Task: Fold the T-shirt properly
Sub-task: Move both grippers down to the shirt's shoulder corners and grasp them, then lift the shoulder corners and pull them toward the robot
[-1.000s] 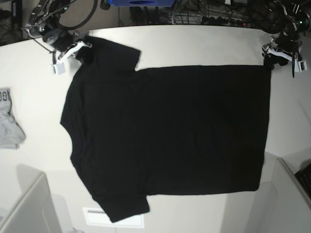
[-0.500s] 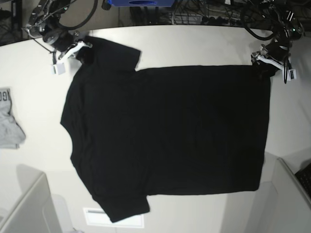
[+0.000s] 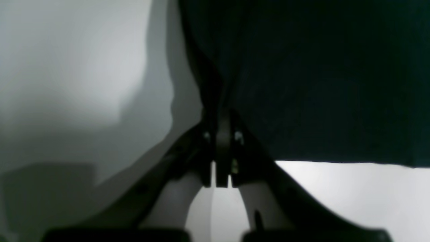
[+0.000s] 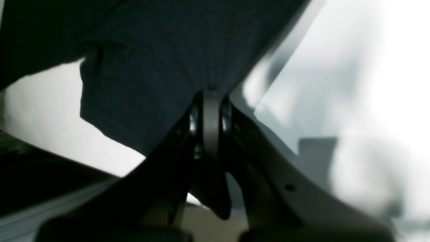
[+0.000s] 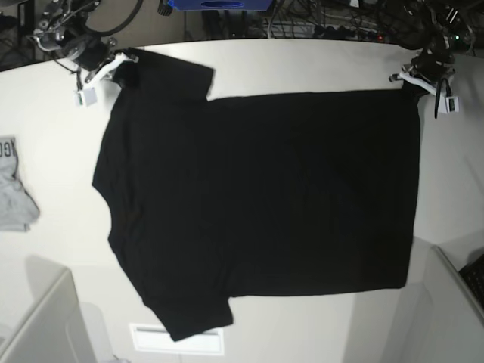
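You had the black T-shirt (image 5: 257, 204) spread flat on the white worktop (image 5: 318, 68), plain side up, so no print or label showed on it. Your left gripper (image 5: 414, 82) sat at the shirt's far hem corner, its fingers (image 3: 221, 134) pinched closed on the cloth edge. Your right gripper (image 5: 121, 64) was at the far sleeve of the shirt, its fingers (image 4: 211, 117) likewise clamped on the fabric. Well apart from the shirt, at the worktop's edge beyond the collar end, lay a small light-grey garment (image 5: 13, 193); dark lettering ran along its top, too cropped for you to read.
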